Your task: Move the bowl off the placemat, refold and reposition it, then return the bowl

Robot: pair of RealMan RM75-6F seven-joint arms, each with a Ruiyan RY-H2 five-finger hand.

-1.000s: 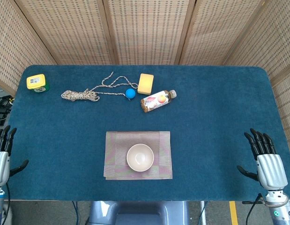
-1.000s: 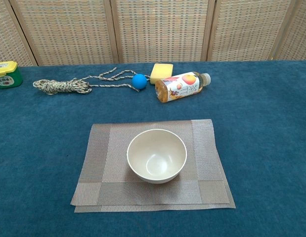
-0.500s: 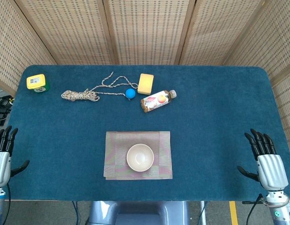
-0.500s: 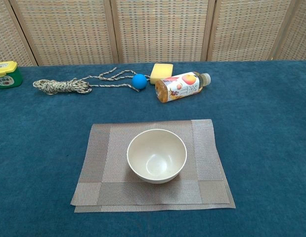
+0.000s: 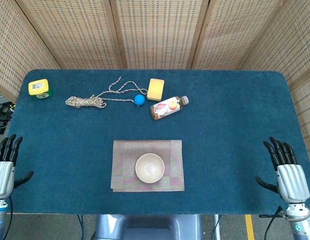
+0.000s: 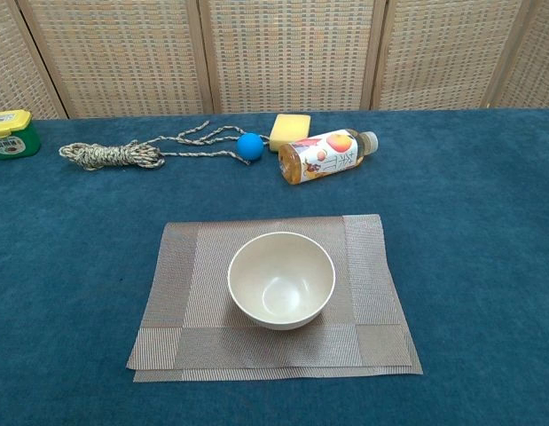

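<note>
The left hand sits at the near left corner of the table, fingers spread and straight, holding nothing; the right hand mirrors it at the near right corner, fingers likewise apart and empty. Neither hand shows in the chest view. Between the two hands, well apart from each, lies the placemat, folded with its layers slightly offset along the near edge. The bowl stands upright on the middle of the placemat, empty. Farther from the hands, toward the back of the table, a bottle lies on its side, with a yellow sponge just beyond it. Toward the left hand's side from these, a blue ball rests by a coiled rope, and a yellow-lidded container stands at the far left corner.
</note>
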